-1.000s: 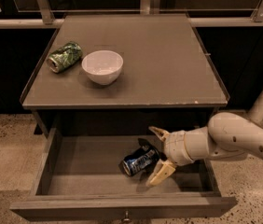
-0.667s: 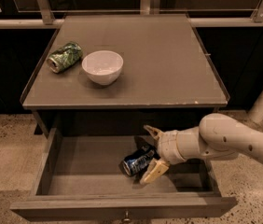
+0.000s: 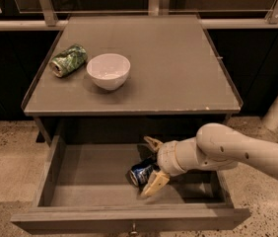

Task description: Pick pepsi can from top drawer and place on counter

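The pepsi can (image 3: 141, 172), dark blue with a silver end, lies on its side on the bottom of the open top drawer (image 3: 85, 181). My gripper (image 3: 151, 166) reaches in from the right. Its two tan fingers (image 3: 155, 183) are spread open around the can's right end, one behind it and one in front. The can still rests on the drawer bottom. The counter (image 3: 173, 68) is the grey-brown tabletop above the drawer.
A green patterned can (image 3: 68, 59) lies on its side at the counter's back left. A white bowl (image 3: 108, 71) stands next to it. The drawer's front wall (image 3: 129, 219) carries a small knob (image 3: 133, 228). My white arm (image 3: 242, 154) crosses the drawer's right side.
My gripper and arm have moved left inside the drawer, closing in on the pepsi can, which now sits between the fingers. The can has not moved.
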Controlling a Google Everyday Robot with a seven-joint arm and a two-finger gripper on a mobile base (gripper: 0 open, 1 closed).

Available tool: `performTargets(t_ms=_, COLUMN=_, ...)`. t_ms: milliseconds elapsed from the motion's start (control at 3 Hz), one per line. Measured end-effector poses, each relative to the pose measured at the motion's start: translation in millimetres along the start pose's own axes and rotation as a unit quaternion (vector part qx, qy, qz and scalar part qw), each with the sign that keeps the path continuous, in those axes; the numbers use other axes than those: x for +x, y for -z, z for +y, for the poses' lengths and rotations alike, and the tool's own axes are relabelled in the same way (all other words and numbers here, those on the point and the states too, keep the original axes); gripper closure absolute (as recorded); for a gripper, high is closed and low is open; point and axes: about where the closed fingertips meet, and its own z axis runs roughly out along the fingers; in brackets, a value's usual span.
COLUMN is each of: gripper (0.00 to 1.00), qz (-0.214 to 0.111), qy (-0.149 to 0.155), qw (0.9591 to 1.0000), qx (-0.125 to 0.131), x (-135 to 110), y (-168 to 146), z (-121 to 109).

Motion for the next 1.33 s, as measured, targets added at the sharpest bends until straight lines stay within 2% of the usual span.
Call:
performTargets(t_ms=333, gripper=0.18, qz=0.02, qy=-0.011, qw=0.9997, qx=-0.013, x=15.4, y=-4.1, z=12.1)
performTargets(t_ms=1333, gripper=0.88, qz=0.02, qy=-0.011, qw=0.9997, qx=-0.013, x=8.9, y=1.6, z=10.6)
